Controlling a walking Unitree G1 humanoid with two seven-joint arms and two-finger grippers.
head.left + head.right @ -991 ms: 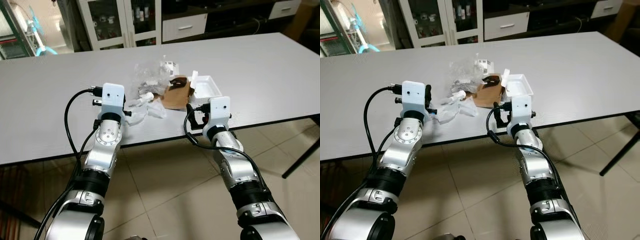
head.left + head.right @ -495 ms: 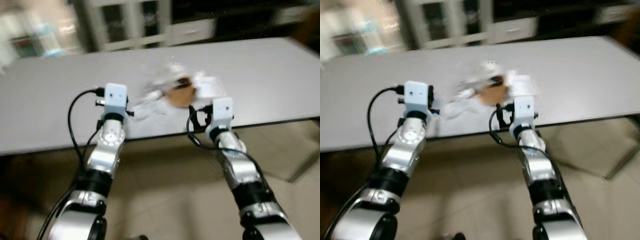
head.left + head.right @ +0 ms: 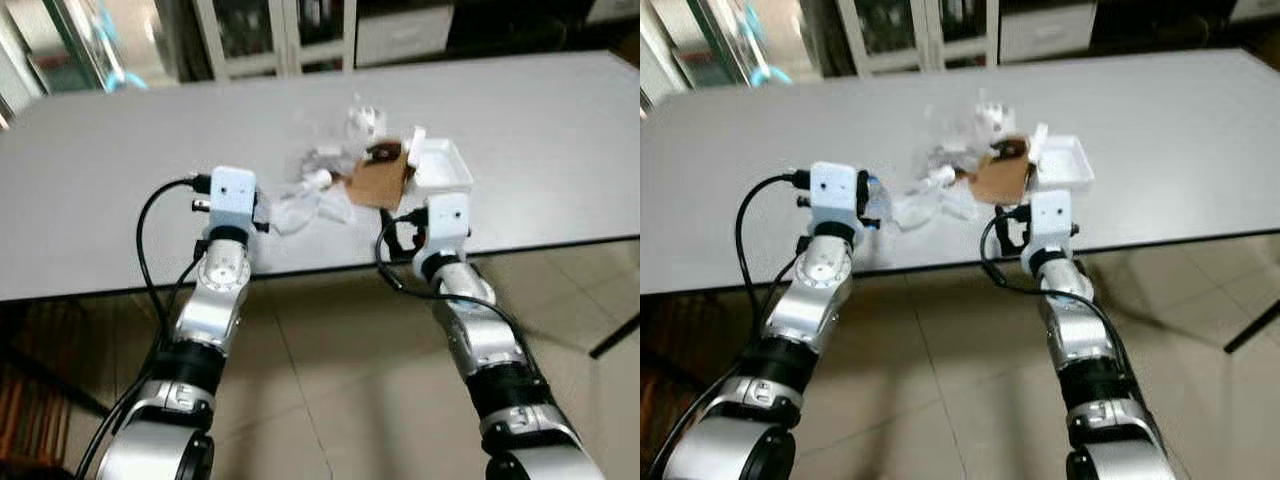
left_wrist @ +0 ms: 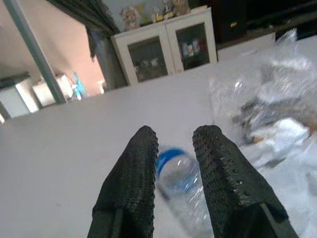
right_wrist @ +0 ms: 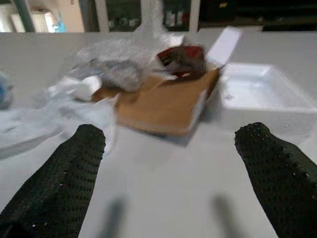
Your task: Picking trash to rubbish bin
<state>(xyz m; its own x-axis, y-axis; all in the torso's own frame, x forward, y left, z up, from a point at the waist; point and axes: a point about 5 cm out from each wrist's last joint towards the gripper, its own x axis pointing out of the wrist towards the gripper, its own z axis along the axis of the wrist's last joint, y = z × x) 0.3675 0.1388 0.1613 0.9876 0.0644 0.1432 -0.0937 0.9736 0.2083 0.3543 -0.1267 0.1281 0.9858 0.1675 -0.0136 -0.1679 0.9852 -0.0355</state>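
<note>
A heap of trash lies near the front edge of the grey table (image 3: 110, 190): clear plastic bags (image 3: 322, 158), a brown cardboard piece (image 3: 378, 184), a white foam tray (image 3: 442, 166) and crumpled white wrappers (image 3: 300, 207). A crushed clear bottle with a blue cap (image 4: 179, 171) lies just ahead of my left gripper (image 4: 176, 135), which is shut with nothing in it, left of the heap. My right gripper (image 5: 172, 133) is open at the table's front edge. It faces the cardboard (image 5: 163, 104) and the tray (image 5: 260, 94), touching neither.
White glass-door cabinets (image 3: 280, 30) stand behind the table. A black table leg (image 3: 615, 335) slants down at the right over the tiled floor (image 3: 330, 380). The table top to the left and right of the heap is bare.
The head camera swung and blurred, then settled a little further back. Both grippers have shifted left relative to the trash heap.
</note>
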